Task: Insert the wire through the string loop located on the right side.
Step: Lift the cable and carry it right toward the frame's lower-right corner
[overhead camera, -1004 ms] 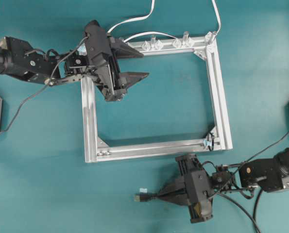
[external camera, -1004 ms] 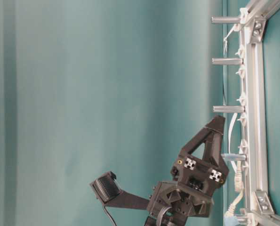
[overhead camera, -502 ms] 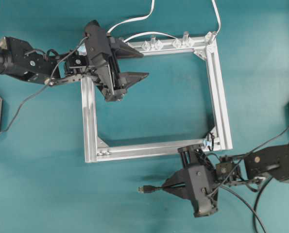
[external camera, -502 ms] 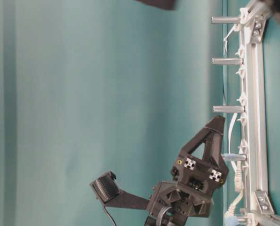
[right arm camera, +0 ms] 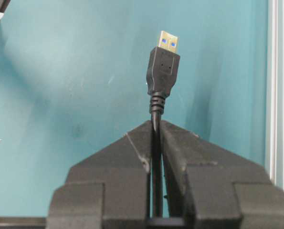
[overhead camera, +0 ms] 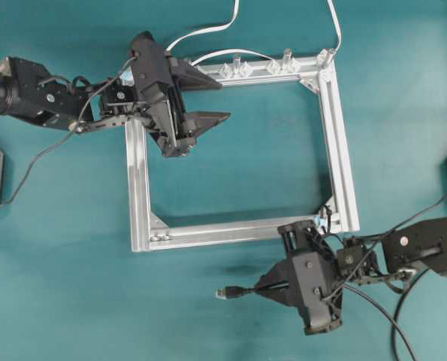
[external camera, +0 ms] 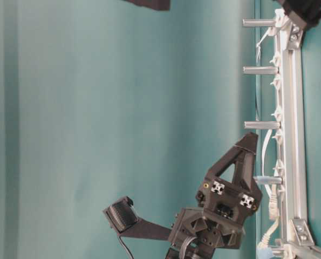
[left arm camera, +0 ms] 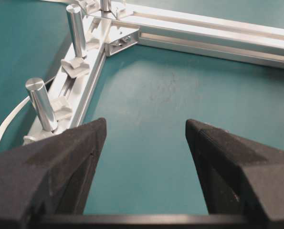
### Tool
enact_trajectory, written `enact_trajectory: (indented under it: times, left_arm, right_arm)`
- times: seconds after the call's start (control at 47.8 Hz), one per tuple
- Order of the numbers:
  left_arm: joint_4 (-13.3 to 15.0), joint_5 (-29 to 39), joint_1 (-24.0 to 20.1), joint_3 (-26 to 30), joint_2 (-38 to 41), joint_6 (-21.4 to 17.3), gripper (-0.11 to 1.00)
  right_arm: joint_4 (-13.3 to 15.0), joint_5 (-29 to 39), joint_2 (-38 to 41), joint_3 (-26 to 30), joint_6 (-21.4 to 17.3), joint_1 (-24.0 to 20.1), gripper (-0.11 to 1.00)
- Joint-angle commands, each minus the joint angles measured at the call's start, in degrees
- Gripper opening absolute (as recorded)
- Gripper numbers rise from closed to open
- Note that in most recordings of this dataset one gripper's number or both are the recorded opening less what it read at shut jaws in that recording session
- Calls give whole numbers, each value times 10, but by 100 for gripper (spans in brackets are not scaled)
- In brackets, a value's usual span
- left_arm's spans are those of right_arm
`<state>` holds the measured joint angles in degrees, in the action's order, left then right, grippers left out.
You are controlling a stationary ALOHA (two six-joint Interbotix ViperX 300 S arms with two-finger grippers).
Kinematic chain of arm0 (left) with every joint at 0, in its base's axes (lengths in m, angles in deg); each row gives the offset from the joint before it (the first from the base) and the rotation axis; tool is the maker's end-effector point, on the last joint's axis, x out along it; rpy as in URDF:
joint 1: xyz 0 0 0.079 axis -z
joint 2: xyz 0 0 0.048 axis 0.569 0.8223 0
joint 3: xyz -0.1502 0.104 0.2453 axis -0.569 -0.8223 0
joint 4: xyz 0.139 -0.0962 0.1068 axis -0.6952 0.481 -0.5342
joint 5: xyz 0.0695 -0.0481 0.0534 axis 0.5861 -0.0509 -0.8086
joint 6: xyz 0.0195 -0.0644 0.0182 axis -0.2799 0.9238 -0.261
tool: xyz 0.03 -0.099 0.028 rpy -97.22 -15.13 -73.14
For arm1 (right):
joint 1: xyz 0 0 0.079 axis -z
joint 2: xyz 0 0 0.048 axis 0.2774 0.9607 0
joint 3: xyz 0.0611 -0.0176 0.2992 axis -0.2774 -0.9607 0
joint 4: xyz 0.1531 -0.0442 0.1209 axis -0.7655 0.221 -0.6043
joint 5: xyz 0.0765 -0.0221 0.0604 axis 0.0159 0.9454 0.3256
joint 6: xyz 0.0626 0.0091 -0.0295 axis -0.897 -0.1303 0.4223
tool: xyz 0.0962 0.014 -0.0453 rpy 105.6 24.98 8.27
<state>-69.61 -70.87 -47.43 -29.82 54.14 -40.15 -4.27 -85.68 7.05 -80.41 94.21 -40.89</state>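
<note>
Now clamped in the right gripper (overhead camera: 262, 286), the thin black USB-tipped wire (right arm camera: 163, 67) must turn toward the tiny dark string loop (overhead camera: 322, 220) on the silver aluminium frame (overhead camera: 342, 150); the left gripper (overhead camera: 212, 100) hangs apart.

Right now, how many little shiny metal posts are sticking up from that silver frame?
5, all along one side rail of the frame: one near the top of the table-level view, two further down, one beside the black gripper, and the lowest near the bottom edge. More could be hidden below.
</note>
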Motion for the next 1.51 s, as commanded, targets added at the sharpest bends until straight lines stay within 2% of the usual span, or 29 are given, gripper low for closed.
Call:
enact_trajectory:
  times: [0.0, 0.335, 0.941, 1.485]
  left_arm:
    - [-2, -3, 1, 8, -11, 2, 73]
    - [-2, 7, 1, 8, -11, 2, 73]
    - [-2, 19, -4, 9, -16, 2, 72]
    - [-2, 19, -10, 13, -16, 2, 72]
  right_arm:
    - [1, -1, -17, 4, 0, 0, 7]
    - [1, 11, -45, -18, 1, -1, 7]
    - [1, 119, -318, -227, -3, -7, 7]
    - [1, 161, -419, -321, -4, -3, 7]
